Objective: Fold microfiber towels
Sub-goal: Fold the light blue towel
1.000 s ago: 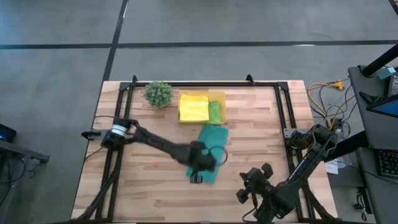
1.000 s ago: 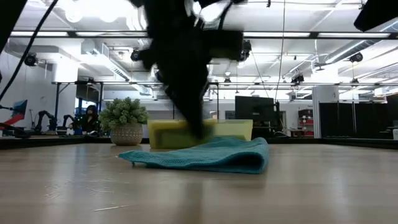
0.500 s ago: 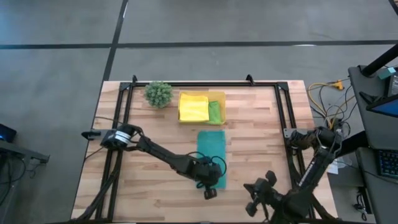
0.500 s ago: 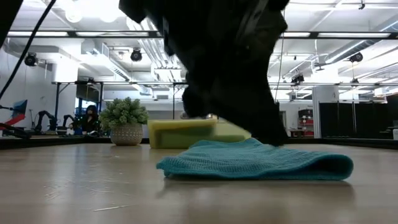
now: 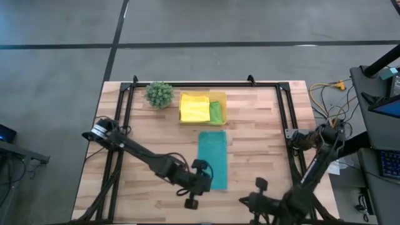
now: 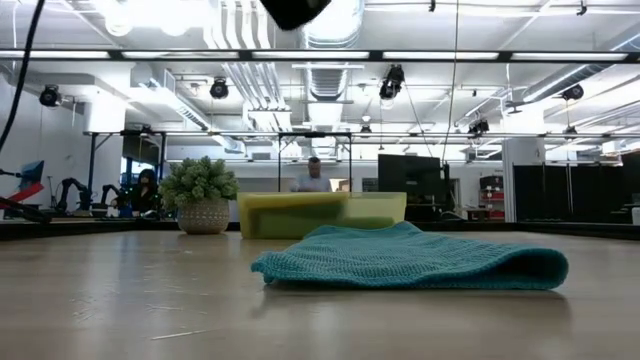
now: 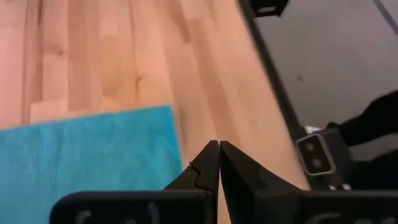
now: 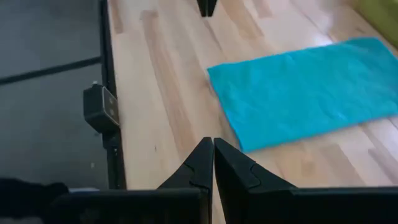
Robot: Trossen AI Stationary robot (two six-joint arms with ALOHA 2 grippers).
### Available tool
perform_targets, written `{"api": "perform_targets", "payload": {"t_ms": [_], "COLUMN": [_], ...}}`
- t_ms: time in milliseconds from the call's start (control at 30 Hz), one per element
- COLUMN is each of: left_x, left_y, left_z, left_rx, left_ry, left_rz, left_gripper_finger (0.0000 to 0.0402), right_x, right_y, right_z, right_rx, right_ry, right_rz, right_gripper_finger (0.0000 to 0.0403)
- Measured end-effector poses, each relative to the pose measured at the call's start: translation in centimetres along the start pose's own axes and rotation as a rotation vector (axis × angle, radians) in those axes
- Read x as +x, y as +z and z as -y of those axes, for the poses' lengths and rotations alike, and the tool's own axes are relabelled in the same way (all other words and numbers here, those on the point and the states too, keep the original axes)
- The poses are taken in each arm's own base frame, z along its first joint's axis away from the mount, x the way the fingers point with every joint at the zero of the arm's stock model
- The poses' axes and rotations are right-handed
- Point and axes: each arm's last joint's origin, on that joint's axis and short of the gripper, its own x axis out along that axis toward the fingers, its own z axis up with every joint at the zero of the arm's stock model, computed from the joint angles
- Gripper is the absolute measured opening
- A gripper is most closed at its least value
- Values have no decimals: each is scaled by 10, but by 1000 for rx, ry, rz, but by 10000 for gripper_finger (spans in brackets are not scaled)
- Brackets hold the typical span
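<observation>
1. Since a moment ago, the left gripper [image 5: 191, 203] has pulled back off the teal towel [image 5: 212, 159] toward the near edge of the table [image 5: 262, 125], and it no longer blocks the low view.
2. Its fingers [image 7: 211, 163] are pressed together with nothing between them, just past the towel's near corner.
3. The right gripper [image 8: 212, 160] is held well above the table, right of centre near the near edge, fingers also pressed together and holding nothing.
4. The teal towel lies flat in the middle of the table as a long, narrow rectangle running from the tray toward the near edge; it looks doubled over, with a rounded fold along one side in the low view.
5. Its surface is fuzzy with a fine knit-like texture, bright teal all over.
6. A yellow towel [image 5: 194, 107] and a lime green towel [image 5: 215, 112] sit in the yellow tray [image 5: 218, 95] at the far side, beside a small potted plant [image 5: 159, 94].
7. No brand, label or readable writing shows on the towels; any tag may be hidden underneath.
</observation>
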Motion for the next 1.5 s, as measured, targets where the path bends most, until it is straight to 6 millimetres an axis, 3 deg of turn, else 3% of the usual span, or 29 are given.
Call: {"api": "perform_targets", "payload": {"t_ms": [133, 367, 600, 800, 1033, 1267, 1500], "left_x": [-5, -2, 12, 23, 29, 31, 32], "left_y": [-2, -23, -52, -70, -83, -91, -104], "left_z": [7, -5, -14, -36, -54, -55, -57], "left_rx": [86, 174, 343, 315, 268, 290, 218], "left_ry": [-11, 45, 37, -7, -108, -118, -104], "left_rz": [-11, -205, -297, -290, -305, -323, -344], "left_gripper_finger": [0, 4, 65, 145, 222, 220, 189], "right_x": [14, 72, 109, 114, 114, 110, 105], "right_y": [13, 31, 41, 39, 29, 1, -18], "right_z": [15, 54, 100, 110, 111, 110, 104], "right_rx": [-36, -13, -26, -189, -343, -560, -721], "right_ry": [80, 424, 278, 252, 260, 285, 263], "right_rz": [-21, -104, -155, -210, -219, -241, -127], "right_gripper_finger": [8, 8, 9, 36, 130, 226, 269]}}
